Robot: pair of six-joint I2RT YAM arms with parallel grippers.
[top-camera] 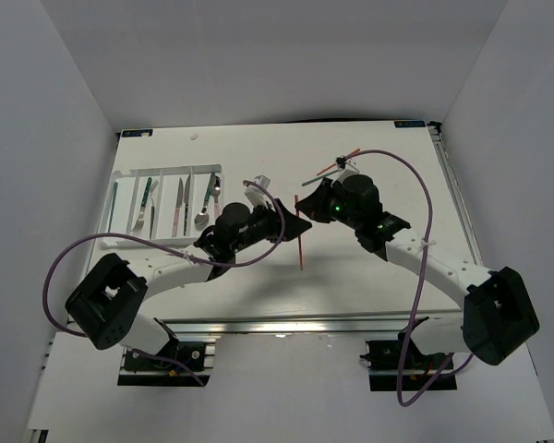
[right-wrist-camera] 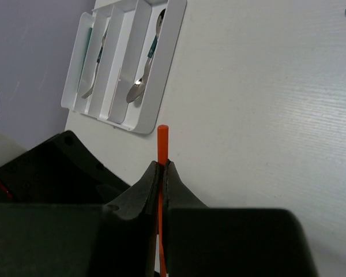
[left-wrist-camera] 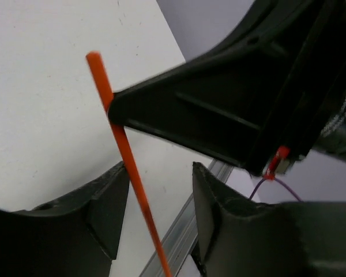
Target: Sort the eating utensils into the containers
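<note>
- Two grippers are seen meeting at the centre of the top view, the left gripper (top-camera: 294,224) and the right gripper (top-camera: 307,205). One red chopstick (top-camera: 300,247) runs down the frame from between them. A hand-over is judged likely, since the white tray (top-camera: 163,171) lies at centre left, on the left arm's side. Several utensils (top-camera: 177,208) are laid in its slots. Loose chopsticks (top-camera: 342,159) lie at upper right, partly masked by the right arm. How far either gripper is open cannot be read from this view.
- Left wrist view: the left gripper is found half open, its fingers (left-wrist-camera: 104,210) set either side of the chopstick with no grip taken. Contact with the finger at lower left cannot be ruled out. The stick's lower end is cut off by the bottom edge. Its upper part is pinched by the dark tip of the right gripper.
- Right wrist view: the right gripper is closed fully on the chopstick, and only a short stub is shown above the pads (right-wrist-camera: 174,182). The tray is seen at upper left, but the contents of its leftmost slots are hard to make out.
</note>
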